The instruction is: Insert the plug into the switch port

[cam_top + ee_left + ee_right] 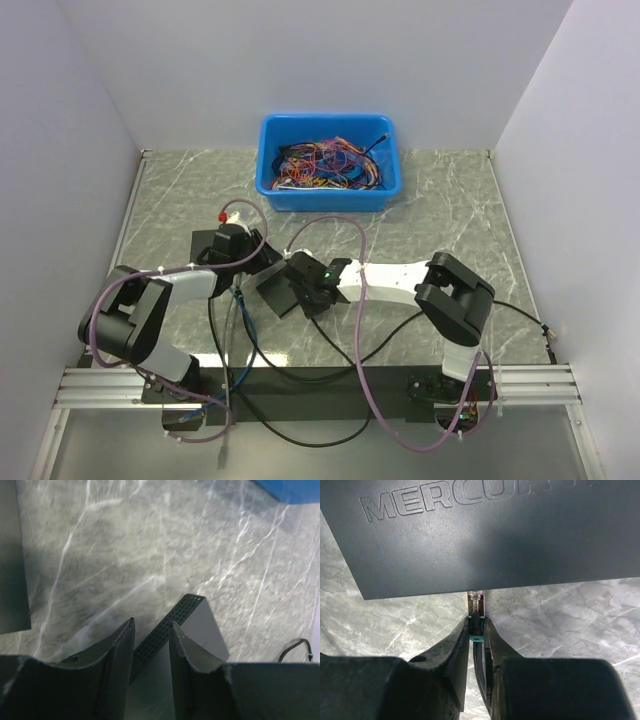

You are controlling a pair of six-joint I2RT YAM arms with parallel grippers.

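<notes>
Centrally, the plug (pixel 475 599) is seen clamped between the fingers of the right gripper (pixel 477 625), with a teal boot behind its clear tip and a dark lead (pixel 479 667) trailing back between the fingers. The tip is set against the near long edge of the switch (pixel 495 535), a flat charcoal box with raised lettering on its broad face. The switch port itself is hidden behind that edge, and how far the plug is seated cannot be told.

In the overhead view the switch (pixel 280 292) lies mid-table between the two grippers. A short vented side of it is straddled by the left gripper (pixel 151 625), whose fingers are not yet closed onto the box, one to each side.

A plain black slab (pixel 10 555) is noted at the left margin of the left wrist view, apart from the switch.

Towards the back of the marbled table (pixel 450 210) a blue bin (pixel 330 198) is placed. It is filled with a tangle of thin wires (pixel 325 165) in red, orange, yellow and purple. A black lead end is laid over the heap near its right rear corner.

Mauve cables (pixel 340 225) are looped above both arms.
</notes>
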